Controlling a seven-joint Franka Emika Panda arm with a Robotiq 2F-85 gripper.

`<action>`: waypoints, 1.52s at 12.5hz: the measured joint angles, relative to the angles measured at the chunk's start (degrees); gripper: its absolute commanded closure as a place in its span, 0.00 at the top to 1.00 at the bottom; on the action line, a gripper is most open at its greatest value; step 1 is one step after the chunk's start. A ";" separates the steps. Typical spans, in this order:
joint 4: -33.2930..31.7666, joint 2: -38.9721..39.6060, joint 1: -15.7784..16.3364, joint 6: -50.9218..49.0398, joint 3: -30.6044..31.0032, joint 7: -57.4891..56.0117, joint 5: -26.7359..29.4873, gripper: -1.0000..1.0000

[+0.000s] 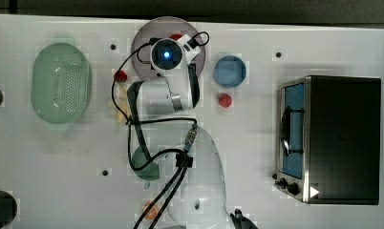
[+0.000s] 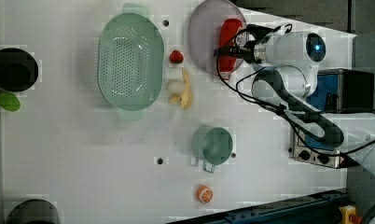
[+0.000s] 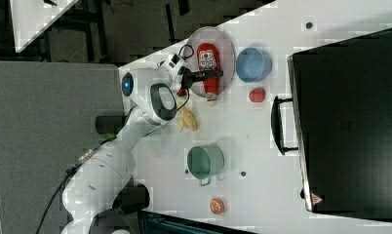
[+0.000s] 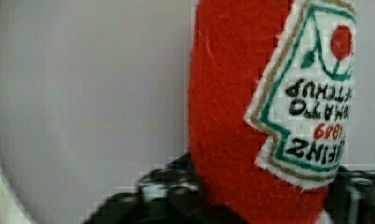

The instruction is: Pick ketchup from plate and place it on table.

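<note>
Jaws [image 3: 207, 74] partly closed astride soft ketchup [image 3: 208, 68] lying on plate [image 3: 227, 46]; firm hold unconfirmed. Risk: felt body squashing, slipping out, or dragging plate across tabletop [image 3: 262, 146].

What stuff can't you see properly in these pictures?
- Ketchup in the top view: the arm's hand covers nearly all of it.
- Ketchup label in the wrist view: cut off by the picture's edge.
- Gripper in the right view: whether the fingers already press the bottle is too small to tell.
- Plate in the left view: its far side is hidden behind bottle and gripper.
</note>
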 measured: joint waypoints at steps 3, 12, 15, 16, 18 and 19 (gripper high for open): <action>0.34 0.00 0.19 0.62 -0.05 -0.06 0.61 0.62; -0.95 -14.66 -1.55 -13.99 0.78 -0.06 6.26 0.62; -0.06 -24.55 -2.20 -22.77 0.41 -0.06 11.82 0.62; -0.28 -27.86 -2.34 -26.16 -0.14 -0.06 11.77 0.62; -0.73 -33.44 -3.58 -30.73 -0.50 -0.06 11.63 0.62; -1.62 -35.91 -3.66 -32.16 -1.36 -0.06 11.90 0.62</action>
